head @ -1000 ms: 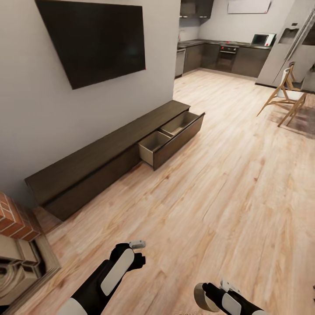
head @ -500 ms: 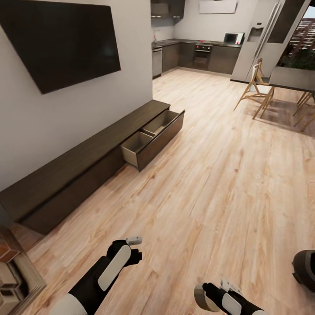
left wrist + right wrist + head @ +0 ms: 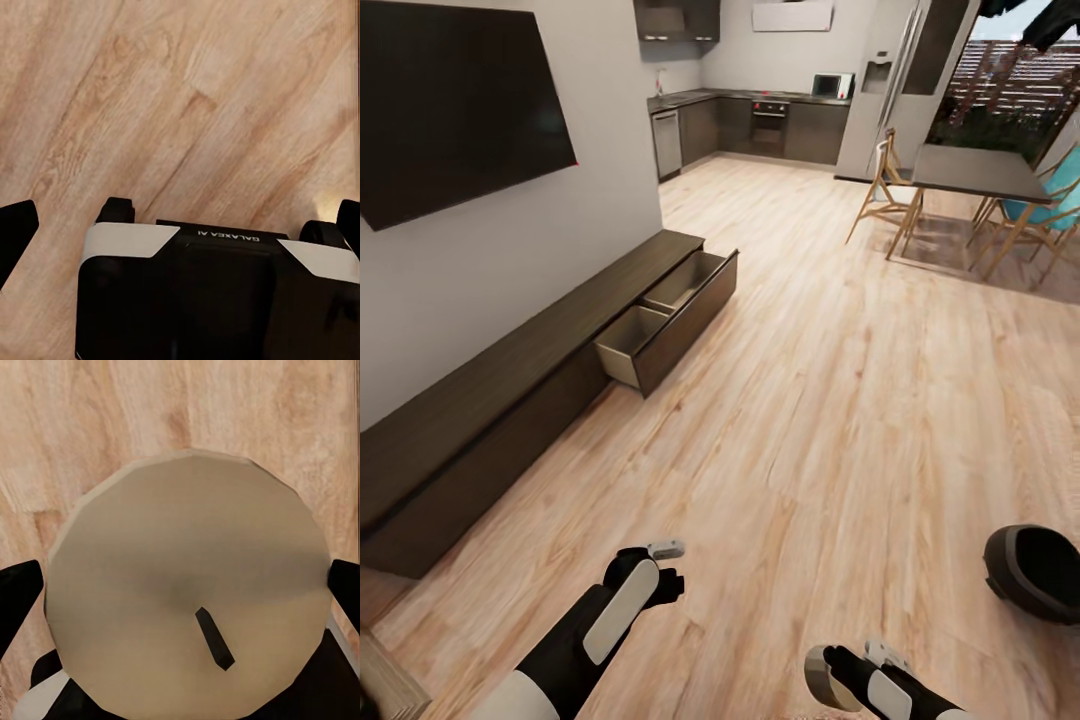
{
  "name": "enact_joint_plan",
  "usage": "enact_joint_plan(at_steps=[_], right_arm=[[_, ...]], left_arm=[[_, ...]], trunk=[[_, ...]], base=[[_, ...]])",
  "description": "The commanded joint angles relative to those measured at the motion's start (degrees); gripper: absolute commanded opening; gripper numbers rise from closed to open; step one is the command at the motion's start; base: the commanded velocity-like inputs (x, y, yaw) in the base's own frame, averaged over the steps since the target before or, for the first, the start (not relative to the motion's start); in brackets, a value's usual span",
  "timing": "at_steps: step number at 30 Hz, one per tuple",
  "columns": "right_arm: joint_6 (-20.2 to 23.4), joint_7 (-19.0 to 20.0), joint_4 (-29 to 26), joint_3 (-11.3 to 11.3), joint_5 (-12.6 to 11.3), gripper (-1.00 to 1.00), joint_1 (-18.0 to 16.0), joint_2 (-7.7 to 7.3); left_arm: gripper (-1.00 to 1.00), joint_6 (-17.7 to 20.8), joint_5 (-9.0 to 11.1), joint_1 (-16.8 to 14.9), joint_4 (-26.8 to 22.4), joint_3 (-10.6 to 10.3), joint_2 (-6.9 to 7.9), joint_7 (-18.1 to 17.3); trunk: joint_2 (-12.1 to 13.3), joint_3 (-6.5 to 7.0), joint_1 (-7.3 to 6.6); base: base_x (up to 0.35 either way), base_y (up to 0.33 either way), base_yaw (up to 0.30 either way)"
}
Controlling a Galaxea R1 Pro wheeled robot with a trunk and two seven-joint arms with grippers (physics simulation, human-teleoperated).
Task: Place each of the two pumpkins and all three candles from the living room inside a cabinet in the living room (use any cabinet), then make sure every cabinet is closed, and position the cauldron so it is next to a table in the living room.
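My right gripper (image 3: 180, 585) pinches a candle (image 3: 187, 585), its wick end facing my wrist camera; that forearm sits low before my trunk, well apart from the cabinet (image 3: 510, 390). My left gripper (image 3: 660, 565) is spread wide and bare, arm bent, pointed down at the wood floor (image 3: 840, 400). The cabinet's drawer (image 3: 660, 320) stands pulled out. The cauldron (image 3: 1035, 570) rests on the floor, far from the cabinet.

One candle (image 3: 187, 607) shows, and one cabinet (image 3: 510, 390) with one drawer (image 3: 665, 320) pulled out (split into two compartments). One cauldron (image 3: 1035, 572) sits on the floor.
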Motion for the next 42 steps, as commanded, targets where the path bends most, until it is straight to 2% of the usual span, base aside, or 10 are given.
enact_joint_plan(at_steps=[1,15,22,33,42], right_arm=[[0.18,-0.23,-0.13,0.37,-0.32,-1.00,-0.02,-0.04],[-0.09,-0.23,-0.04,0.33,-0.40,-1.00,-0.02,-0.01],[-0.60,-0.29,0.01,0.33,-1.29,-1.00,-0.02,-0.06],[-2.11,-0.40,1.45,0.30,-1.47,-1.00,-0.02,0.00],[-2.15,-0.41,1.46,0.34,-1.41,-1.00,-0.02,0.04]], left_arm=[[1.00,0.03,0.56,-0.03,-0.07,-0.08,0.02,0.60],[1.00,0.11,0.56,-0.03,-0.07,-0.10,0.06,0.61],[1.00,0.12,0.56,-0.03,-0.07,-0.05,0.08,0.61],[1.00,0.12,0.62,-0.05,-0.07,0.03,0.61,0.61],[1.00,0.12,0.65,-0.04,-0.20,0.03,0.76,0.61]], trunk=[[-0.06,-0.06,0.01],[-0.06,-0.06,0.01],[-0.06,0.09,0.01],[-0.06,0.85,0.01],[-0.06,1.49,0.01]], base=[[0.000,0.000,-0.280],[0.000,0.000,-0.280],[0.092,0.037,-0.278],[0.163,0.231,-0.209],[0.094,0.258,-0.078]])
